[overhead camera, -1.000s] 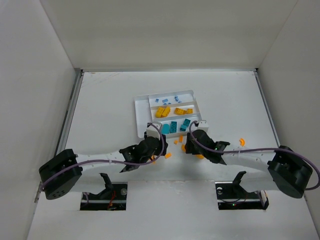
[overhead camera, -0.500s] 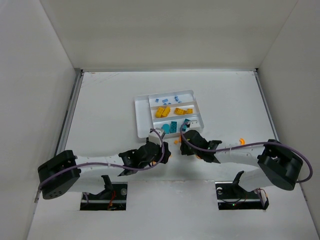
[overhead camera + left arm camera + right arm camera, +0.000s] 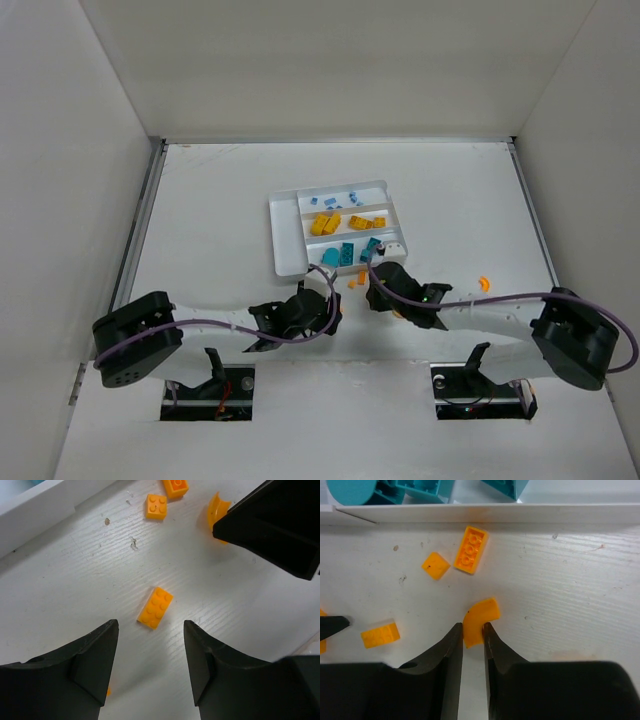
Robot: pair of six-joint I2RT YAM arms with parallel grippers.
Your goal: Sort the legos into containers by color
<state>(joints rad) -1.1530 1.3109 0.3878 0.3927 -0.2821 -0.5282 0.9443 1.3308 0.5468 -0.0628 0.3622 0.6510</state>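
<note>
The white tray (image 3: 283, 240) holds light blue legos (image 3: 340, 200), yellow ones (image 3: 340, 222) and teal ones (image 3: 350, 250) in its three long sections. Loose orange legos (image 3: 356, 281) lie on the table just in front of it. My right gripper (image 3: 372, 292) is shut on a curved orange piece (image 3: 481, 619) that rests on the table; in the right wrist view (image 3: 472, 630) the jaws pinch its lower end. My left gripper (image 3: 328, 312) is open and empty, and an orange flat brick (image 3: 155, 608) lies just ahead of its fingertips (image 3: 111, 627).
An orange brick (image 3: 470, 549), a small orange brick (image 3: 435, 565) and another orange brick (image 3: 380, 634) lie by the tray's near wall (image 3: 485, 512). One curved orange piece (image 3: 484, 283) lies apart at the right. The right gripper's black body (image 3: 275, 525) is close to my left gripper.
My left gripper has drawn back from the tray toward the near edge. My right gripper has shifted slightly left.
</note>
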